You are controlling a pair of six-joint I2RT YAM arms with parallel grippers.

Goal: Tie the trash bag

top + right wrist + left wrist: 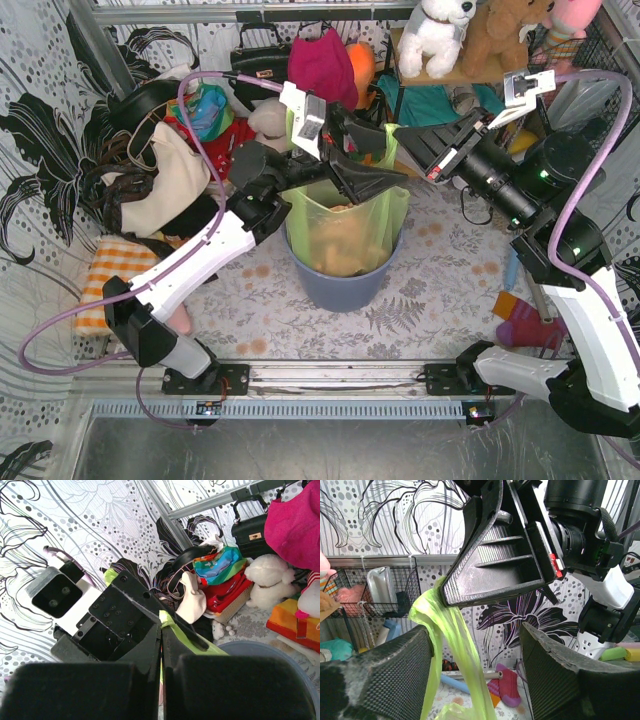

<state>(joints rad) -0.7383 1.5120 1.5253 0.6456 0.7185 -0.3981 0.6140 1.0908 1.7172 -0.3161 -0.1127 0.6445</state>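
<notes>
Trash bag (345,235) sits in the bin (340,292) at table centre. Right gripper (161,630) is clamped on its handle strip (452,630). Left gripper (475,630) is wide open around the strip, holding nothing.

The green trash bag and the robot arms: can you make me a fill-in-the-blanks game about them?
1. The lime-____ trash bag stands inside the blue-grey bin.
2. The right gripper is ____ on a piece of that bag.
3. The left gripper has its jaws ____, with nothing pinched between them.

Missing words: green; shut; open.
</notes>
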